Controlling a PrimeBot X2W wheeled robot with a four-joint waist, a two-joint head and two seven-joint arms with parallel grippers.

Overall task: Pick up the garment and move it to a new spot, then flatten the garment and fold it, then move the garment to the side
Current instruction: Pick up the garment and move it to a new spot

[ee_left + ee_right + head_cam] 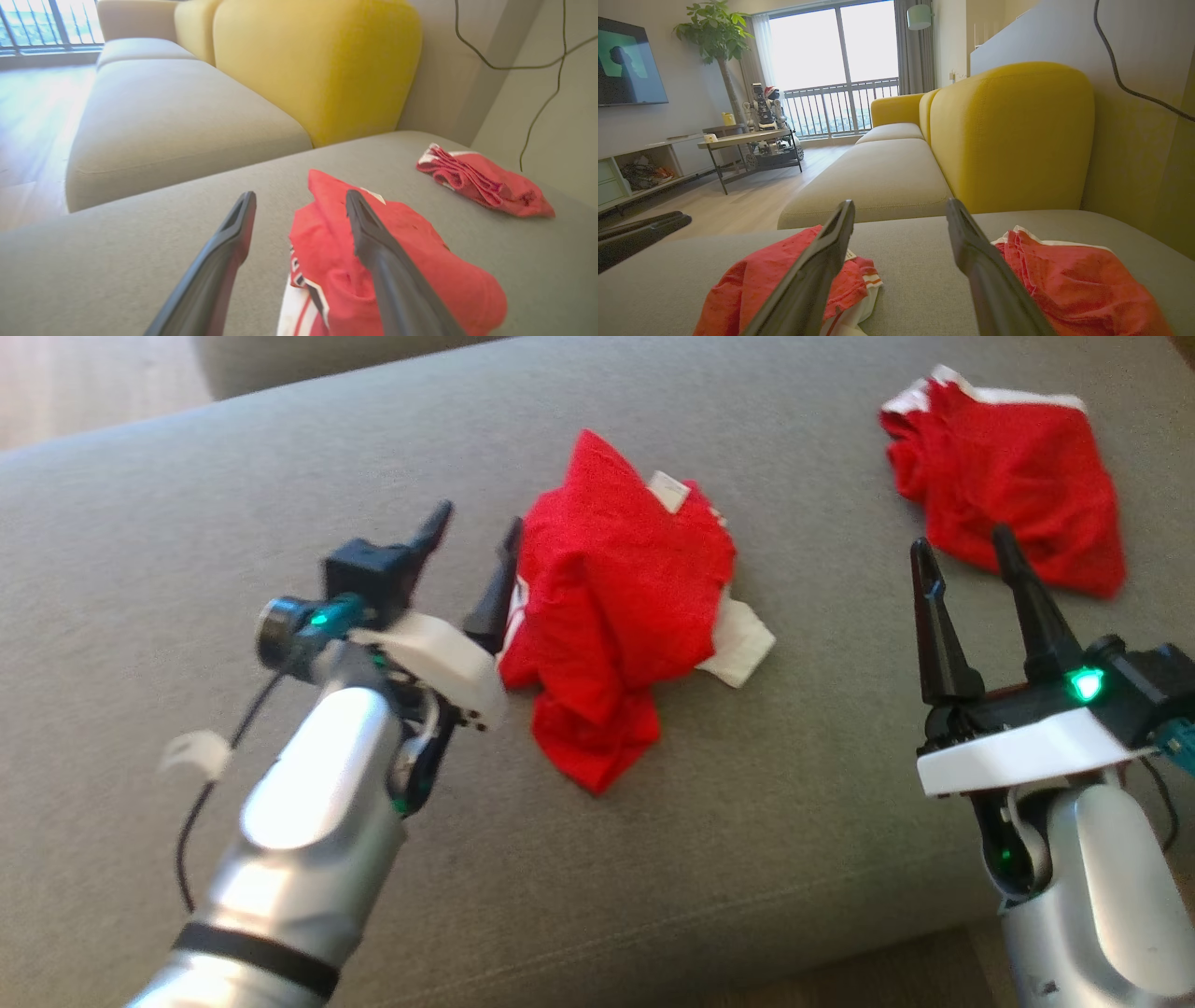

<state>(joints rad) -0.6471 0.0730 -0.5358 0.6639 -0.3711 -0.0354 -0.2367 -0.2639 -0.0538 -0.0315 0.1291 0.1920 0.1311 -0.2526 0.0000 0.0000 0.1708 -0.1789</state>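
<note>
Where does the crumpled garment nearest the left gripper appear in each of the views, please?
Head view: garment at centre, just right of the left gripper.
Left wrist view: bottom, right of centre.
Right wrist view: lower left.
Shared landmark: the second garment, to its right in every view.

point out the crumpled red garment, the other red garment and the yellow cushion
crumpled garment [616, 607]: head view, middle of the red heap
other garment [1013, 495]: head view, middle of its red top
yellow cushion [322, 65]: left wrist view, middle of its front face
</note>
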